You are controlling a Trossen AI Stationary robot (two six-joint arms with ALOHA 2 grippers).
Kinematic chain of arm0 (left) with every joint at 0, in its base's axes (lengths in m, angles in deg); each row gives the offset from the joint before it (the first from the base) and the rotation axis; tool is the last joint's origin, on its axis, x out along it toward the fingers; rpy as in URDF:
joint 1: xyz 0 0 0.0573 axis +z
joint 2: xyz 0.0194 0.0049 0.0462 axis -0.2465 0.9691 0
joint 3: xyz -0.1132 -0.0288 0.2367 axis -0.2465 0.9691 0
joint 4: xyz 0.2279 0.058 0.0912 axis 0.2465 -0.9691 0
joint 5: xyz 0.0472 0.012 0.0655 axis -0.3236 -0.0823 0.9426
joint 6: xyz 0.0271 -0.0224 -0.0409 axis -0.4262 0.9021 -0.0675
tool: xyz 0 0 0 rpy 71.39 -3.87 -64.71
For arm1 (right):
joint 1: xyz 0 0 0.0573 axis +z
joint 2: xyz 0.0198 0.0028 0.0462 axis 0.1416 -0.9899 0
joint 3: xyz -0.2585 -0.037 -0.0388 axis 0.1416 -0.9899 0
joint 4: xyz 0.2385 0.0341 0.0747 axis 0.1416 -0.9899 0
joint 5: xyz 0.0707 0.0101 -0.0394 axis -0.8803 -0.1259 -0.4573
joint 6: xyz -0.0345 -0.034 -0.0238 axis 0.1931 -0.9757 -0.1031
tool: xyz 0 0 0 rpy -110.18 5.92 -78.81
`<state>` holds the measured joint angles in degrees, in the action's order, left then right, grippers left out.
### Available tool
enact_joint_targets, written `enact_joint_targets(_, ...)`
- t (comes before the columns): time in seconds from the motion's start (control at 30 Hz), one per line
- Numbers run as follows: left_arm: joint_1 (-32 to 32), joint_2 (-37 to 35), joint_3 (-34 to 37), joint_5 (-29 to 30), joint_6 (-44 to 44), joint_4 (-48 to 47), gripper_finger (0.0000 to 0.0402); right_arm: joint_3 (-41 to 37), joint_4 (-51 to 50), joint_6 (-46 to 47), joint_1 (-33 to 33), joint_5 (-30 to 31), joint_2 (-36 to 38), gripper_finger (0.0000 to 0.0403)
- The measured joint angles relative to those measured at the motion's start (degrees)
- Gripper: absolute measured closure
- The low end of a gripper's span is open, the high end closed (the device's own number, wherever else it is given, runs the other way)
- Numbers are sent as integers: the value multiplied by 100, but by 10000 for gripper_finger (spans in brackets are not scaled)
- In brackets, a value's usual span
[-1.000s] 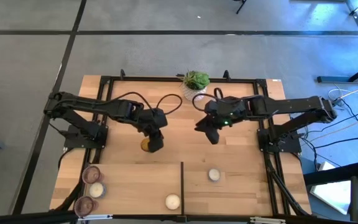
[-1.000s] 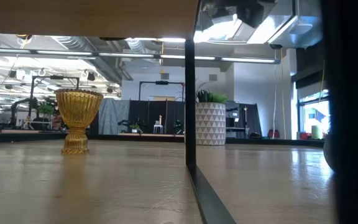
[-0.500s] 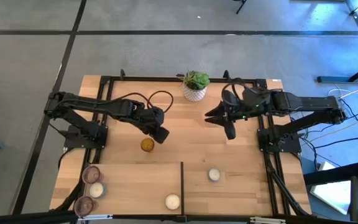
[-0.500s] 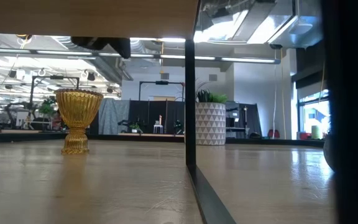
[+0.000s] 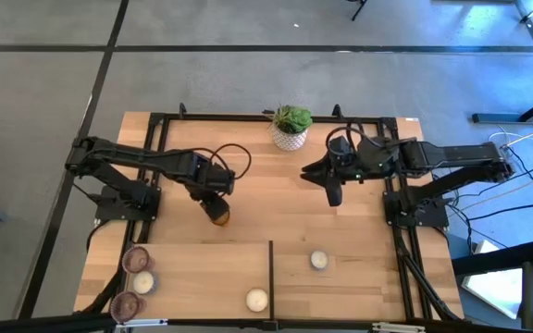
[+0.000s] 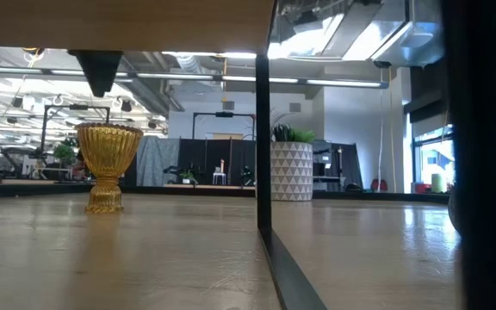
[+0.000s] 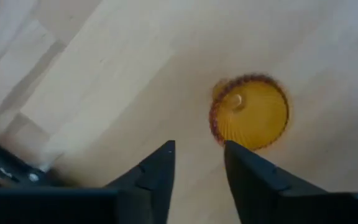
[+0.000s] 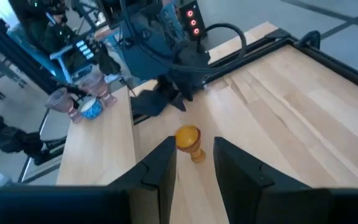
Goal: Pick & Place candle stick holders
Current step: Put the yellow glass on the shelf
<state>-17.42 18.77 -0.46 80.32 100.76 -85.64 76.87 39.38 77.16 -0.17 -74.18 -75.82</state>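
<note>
An amber glass candle stick holder (image 5: 218,215) (image 6: 108,164) stands upright on its foot at mid-table. My left gripper (image 7: 197,149) (image 5: 214,192) hovers just above and beside it, pointing down and open, with nothing between its fingers. One fingertip (image 6: 97,69) shows above the cup in the low view. My right gripper (image 5: 333,191) (image 8: 192,152) waits open, raised to the right of centre, facing the amber holder (image 8: 189,140). Two white holders (image 5: 318,260) (image 5: 256,299) stand near the front. Two pinkish holders (image 5: 137,257) (image 5: 128,303) and a white one (image 5: 143,280) stand at the front left.
A white pot with a green plant (image 5: 291,128) (image 6: 291,170) stands at the table's far edge. A black divider bar (image 5: 271,268) (image 6: 263,129) runs from the front edge toward the centre. A black frame (image 5: 248,117) rims the table. Bare wood lies around the amber holder.
My left gripper has drawn a little toward the table's left, tipped to point straight down and sunk toward the amber holder, which has stayed standing in place. My right gripper has pulled back toward the table's right edge and risen.
</note>
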Motion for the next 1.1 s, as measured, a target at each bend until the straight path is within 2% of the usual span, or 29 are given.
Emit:
enact_joint_targets(0.17, -19, -63, -2, 83, 414, 407, 215, 0, 107, 102, 161, 135, -120, 292)
enact_joint_targets(0.4, -169, -31, 0, 426, 953, 149, 171, 0, 97, 150, 205, 134, -160, 293)
enact_joint_targets(0.67, -332, -34, 29, 709, 1123, 201, 170, 0, 136, 255, 256, 180, -201, 293)
enact_joint_targets(0.87, -405, -33, 814, 90, 1358, 875, 169, 0, 144, 258, 317, 265, -414, 293)
enact_joint_targets(1.0, -480, -28, 1321, 87, 1531, 1557, 171, 0, 167, 345, 345, 265, -579, 293)
enact_joint_targets(1.1, -479, -28, 1414, 114, 1584, 1656, 171, 0, 200, 406, 345, 263, -656, 293)
